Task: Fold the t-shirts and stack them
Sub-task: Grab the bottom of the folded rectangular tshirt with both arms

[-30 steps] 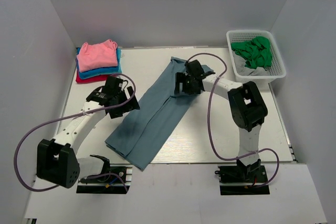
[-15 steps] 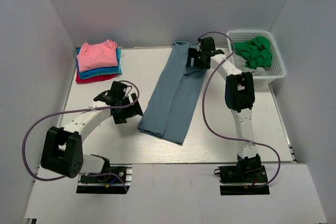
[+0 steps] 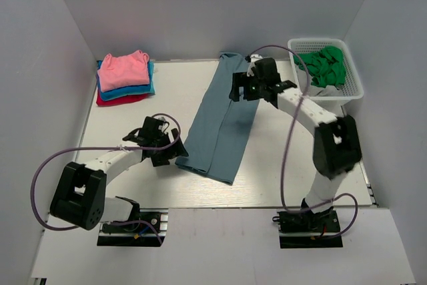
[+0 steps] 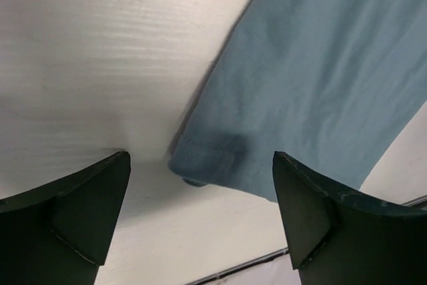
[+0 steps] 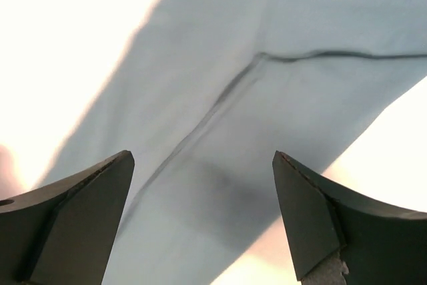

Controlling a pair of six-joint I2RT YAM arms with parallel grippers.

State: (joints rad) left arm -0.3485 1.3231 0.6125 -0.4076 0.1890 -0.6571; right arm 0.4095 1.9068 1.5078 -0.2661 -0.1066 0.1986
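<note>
The slate-blue t-shirt (image 3: pixel 223 121) lies folded into a long strip down the middle of the table, from the back edge toward the front. My left gripper (image 3: pixel 172 151) is open and empty, low beside the strip's near left corner (image 4: pixel 200 158). My right gripper (image 3: pixel 248 90) is open and empty, just above the strip's far end (image 5: pixel 267 98). A folded stack sits at the back left: the pink shirt (image 3: pixel 123 69) on top, the bright blue one (image 3: pixel 133 90) under it, the red one (image 3: pixel 110 100) at the bottom.
A white mesh basket (image 3: pixel 353 88) stands at the back right with green cloth (image 3: pixel 323 65) and some grey cloth in it. White walls close in the table on the left, back and right.
The slate-blue shirt was dragged toward the back and now lies straighter. My right gripper went toward the back edge, rose and came back a little. My left gripper moved near and right to the strip's corner.
</note>
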